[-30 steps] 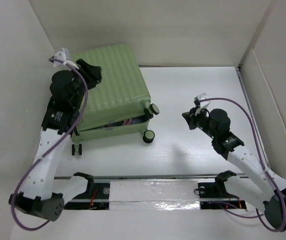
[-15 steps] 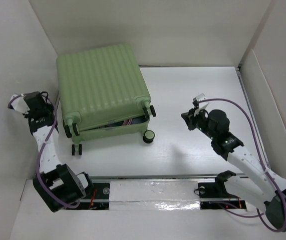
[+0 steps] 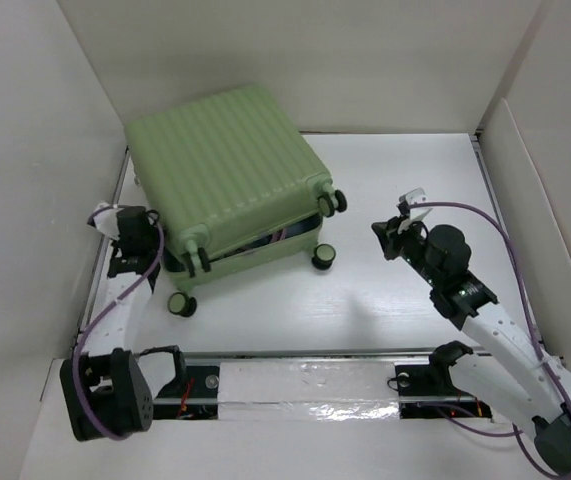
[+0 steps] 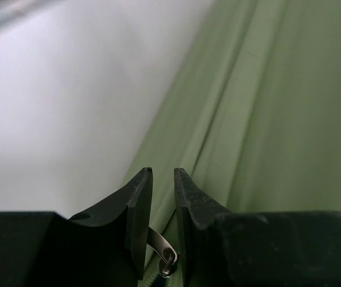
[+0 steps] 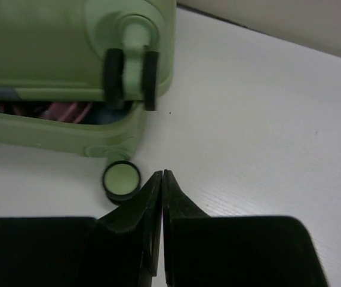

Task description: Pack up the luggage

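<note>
The light-green ribbed luggage (image 3: 235, 170) lies on the table at the back left. Its lid is down but a gap stays along the near edge, where pink and blue clothes (image 5: 68, 112) show. My left gripper (image 3: 152, 243) is at the luggage's left side. In the left wrist view its jaws (image 4: 163, 173) are nearly together on a metal zipper pull (image 4: 161, 248), with the green shell (image 4: 266, 119) just behind. My right gripper (image 3: 385, 238) is shut and empty, over the table right of the luggage, with its tips (image 5: 162, 173) beside a black-and-green wheel (image 5: 121, 179).
White walls box in the table on the left, back and right. Another wheel pair (image 5: 130, 70) sticks out of the luggage's corner toward my right gripper. A silver taped rail (image 3: 305, 385) runs along the near edge between the arm bases.
My left arm came off the lid and dropped to the luggage's left side. The luggage has turned and slid right. My right gripper shifted slightly right.
</note>
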Available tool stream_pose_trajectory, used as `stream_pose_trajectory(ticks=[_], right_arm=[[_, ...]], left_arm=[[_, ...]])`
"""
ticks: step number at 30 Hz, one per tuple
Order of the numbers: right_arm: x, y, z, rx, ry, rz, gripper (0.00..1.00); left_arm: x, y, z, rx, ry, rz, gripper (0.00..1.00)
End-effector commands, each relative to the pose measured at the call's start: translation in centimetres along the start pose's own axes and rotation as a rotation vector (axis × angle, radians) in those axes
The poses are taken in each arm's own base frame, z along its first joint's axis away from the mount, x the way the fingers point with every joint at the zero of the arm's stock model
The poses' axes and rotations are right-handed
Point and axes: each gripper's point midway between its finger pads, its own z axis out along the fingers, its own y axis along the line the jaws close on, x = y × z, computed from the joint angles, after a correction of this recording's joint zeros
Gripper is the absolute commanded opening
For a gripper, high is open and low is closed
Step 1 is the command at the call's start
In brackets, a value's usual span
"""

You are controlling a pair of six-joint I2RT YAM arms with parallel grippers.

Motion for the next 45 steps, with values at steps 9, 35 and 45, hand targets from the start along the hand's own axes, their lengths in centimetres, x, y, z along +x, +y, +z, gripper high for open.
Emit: stream_pose_trajectory(ticks=[9, 35, 45], right_arm=[[-3.5, -1.1, -2.7, 0.081, -0.097, -0.015, 0.40], [-4.6, -0.8, 1.3, 0.083, -0.067, 0.045, 0.02], [-1.6, -3.0, 1.5, 0.195, 0.023, 0.044, 0.03]], left_arm=[[16.4, -8.8, -12.6, 0.609, 0.372, 0.042, 0.14], [-10.4, -24.1, -9.2, 0.698, -0.169, -0.123, 0.39], [-14.7, -23.3, 7.5, 0.497, 0.048, 0.059, 0.40]])
